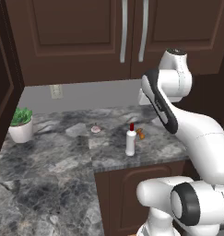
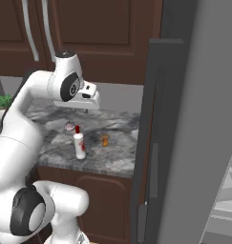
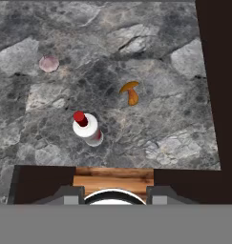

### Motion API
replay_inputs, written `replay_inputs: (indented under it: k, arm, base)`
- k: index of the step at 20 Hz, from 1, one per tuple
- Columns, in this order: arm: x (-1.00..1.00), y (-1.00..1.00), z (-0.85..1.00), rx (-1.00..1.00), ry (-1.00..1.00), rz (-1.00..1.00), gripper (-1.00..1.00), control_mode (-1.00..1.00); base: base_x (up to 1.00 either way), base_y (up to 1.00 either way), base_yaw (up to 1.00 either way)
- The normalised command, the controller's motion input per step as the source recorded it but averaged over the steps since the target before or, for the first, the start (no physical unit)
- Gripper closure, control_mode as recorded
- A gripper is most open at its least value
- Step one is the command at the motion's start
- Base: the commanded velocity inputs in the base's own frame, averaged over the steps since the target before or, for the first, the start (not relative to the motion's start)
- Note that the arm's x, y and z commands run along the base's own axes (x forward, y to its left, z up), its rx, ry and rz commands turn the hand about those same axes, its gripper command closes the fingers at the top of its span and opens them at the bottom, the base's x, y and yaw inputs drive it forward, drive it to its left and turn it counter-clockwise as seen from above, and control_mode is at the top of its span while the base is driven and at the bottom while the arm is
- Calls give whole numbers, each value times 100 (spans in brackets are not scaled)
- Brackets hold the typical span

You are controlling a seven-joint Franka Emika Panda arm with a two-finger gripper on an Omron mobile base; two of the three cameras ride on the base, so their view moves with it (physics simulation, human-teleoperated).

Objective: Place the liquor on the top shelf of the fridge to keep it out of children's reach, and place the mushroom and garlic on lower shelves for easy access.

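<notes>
**Entry: arm raised over marble counter, three items at rest**

**Arm.** White arm rises from the base, bends back at the elbow and reaches forward at about the height of the cabinet bottoms. The hand sits high above the counter and faces straight down.

**Gripper** (image 2: 86, 110). Hangs under the hand, above the front edge of the counter, clear of every item. Holds nothing. Finger tips (image 3: 69, 195) show at the lower edge of the hand view, set apart with a gap between them; whether that gap is wide or narrow cannot be told.

**Liquor** (image 1: 130, 139). Slim white bottle, red cap, upright on the counter (image 1: 49, 152) near its front edge. In the hand view it stands just above the finger tips (image 3: 87, 127), seen from the top.

**Mushroom** (image 1: 140, 133). Orange-brown, lying on its side on the counter, near the bottle on the fridge side and apart from it. Also (image 3: 130, 91).

**Garlic** (image 1: 96, 129). Pinkish-white bulb, on the counter behind and to the other side of the bottle, well apart from the mushroom. Also (image 3: 49, 63).

**Fridge** (image 2: 203, 95). Tall silver-grey body at the counter's right end; pale shelving shows at the lower right edge of the right base view.

**Other.** Potted plant (image 1: 21, 123) at the far left of the counter; dark brown wall cabinets (image 1: 85, 32) above.
</notes>
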Motion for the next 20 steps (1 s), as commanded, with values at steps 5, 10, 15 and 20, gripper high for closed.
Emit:
replay_inputs:
  k: [5,10,15,20]
  arm:
    - [-15,4,-24,0,-4,1,-100,-100]
    - [-62,23,-28,0,-35,10,-100,-100]
    - [-32,22,-55,0,-15,8,-100,-100]
    - [0,20,-39,0,-4,0,-100,-100]
  base:
    - [0,0,0]
    - [0,0,0]
    - [0,0,0]
    - [0,0,0]
